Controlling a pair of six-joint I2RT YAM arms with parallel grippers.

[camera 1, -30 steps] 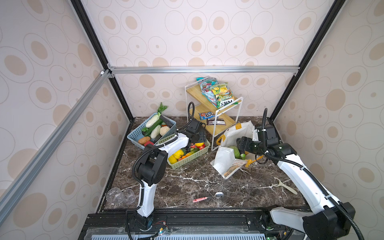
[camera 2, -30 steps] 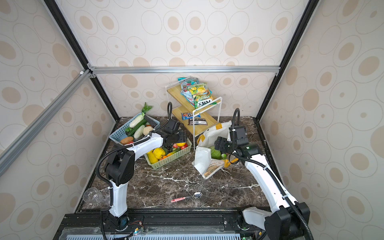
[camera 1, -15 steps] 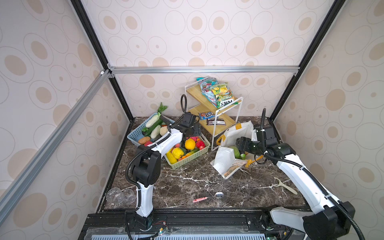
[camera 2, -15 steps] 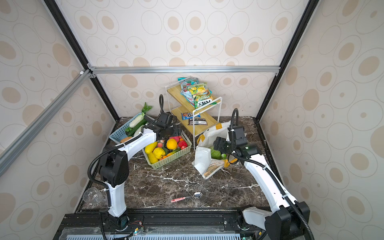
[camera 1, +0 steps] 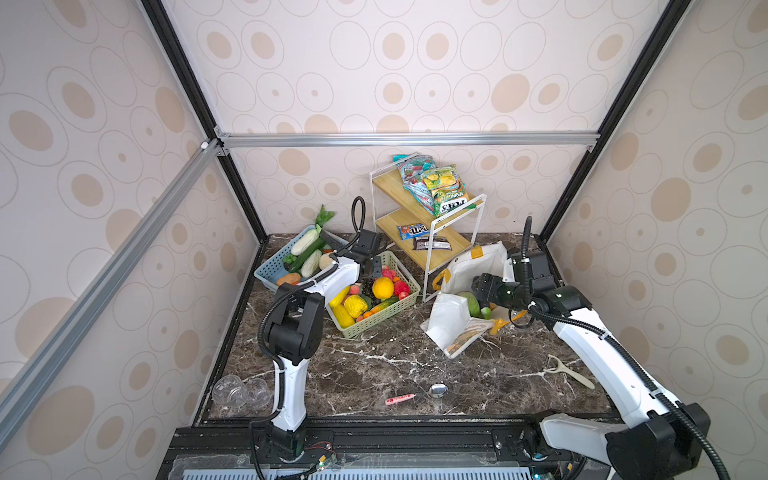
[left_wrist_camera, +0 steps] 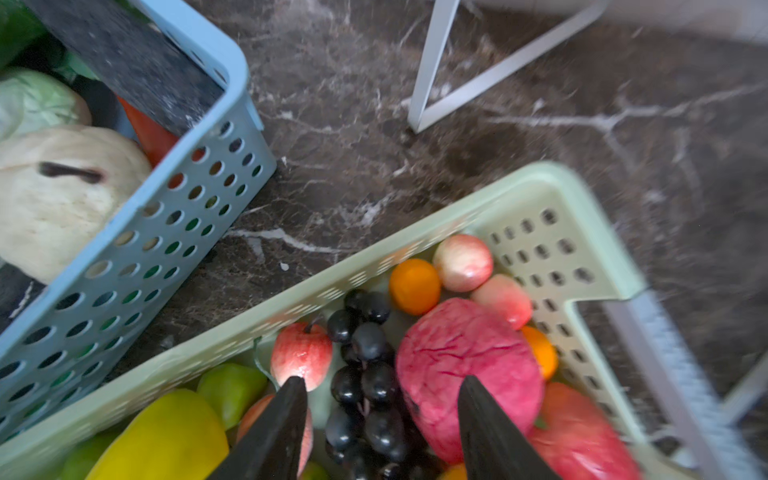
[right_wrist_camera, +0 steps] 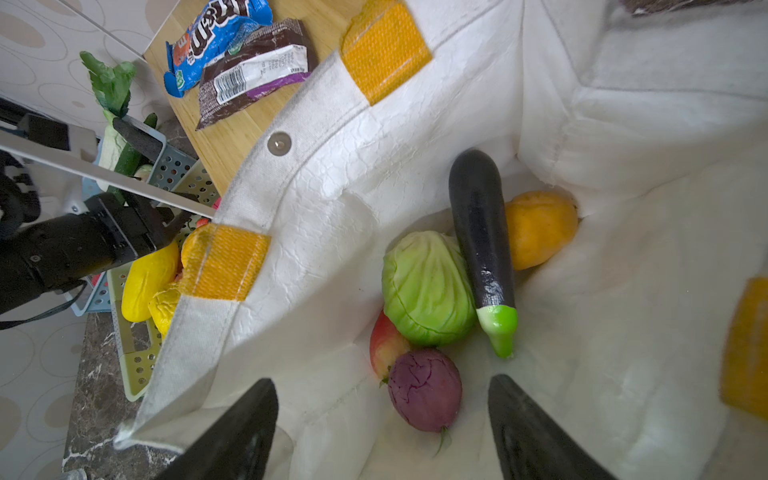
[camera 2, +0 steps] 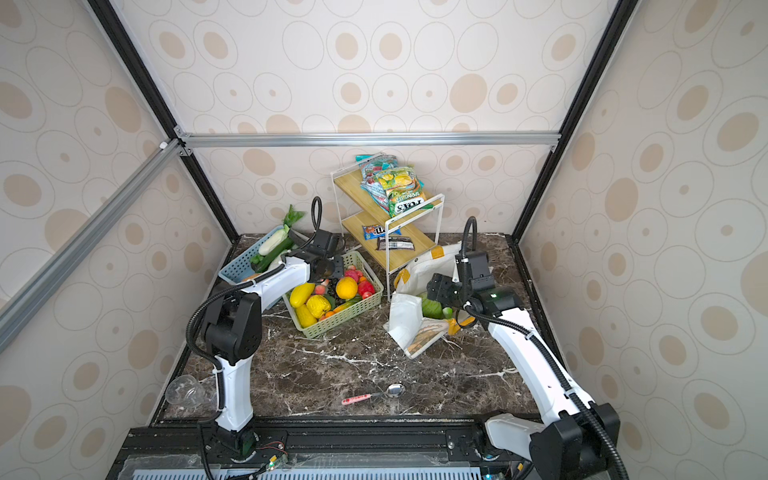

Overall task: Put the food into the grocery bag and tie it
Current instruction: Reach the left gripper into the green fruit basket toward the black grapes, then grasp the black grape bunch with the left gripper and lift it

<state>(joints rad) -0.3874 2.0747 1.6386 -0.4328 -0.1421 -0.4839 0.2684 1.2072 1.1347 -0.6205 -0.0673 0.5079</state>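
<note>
Left gripper [left_wrist_camera: 381, 380], jaws spread, straddles grape bunch [left_wrist_camera: 368, 345] in far green basket [left_wrist_camera: 540, 183]; right gripper [right_wrist_camera: 382, 380] (also spread, empty) above grocery bag [right_wrist_camera: 374, 137].

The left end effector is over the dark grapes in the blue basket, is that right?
No. The left end effector is over the dark grapes, but they lie in the green basket, not the blue basket beside it. The left wrist view shows it.

A lab test cell dressed like a shop: aluminium frame [camera 1: 407, 139], wallpapered panels [camera 1: 374, 62], marble desk [camera 1: 374, 365], snack shelf [camera 1: 409, 216], two robot arms [camera 1: 293, 374] [camera 1: 590, 347].
</note>
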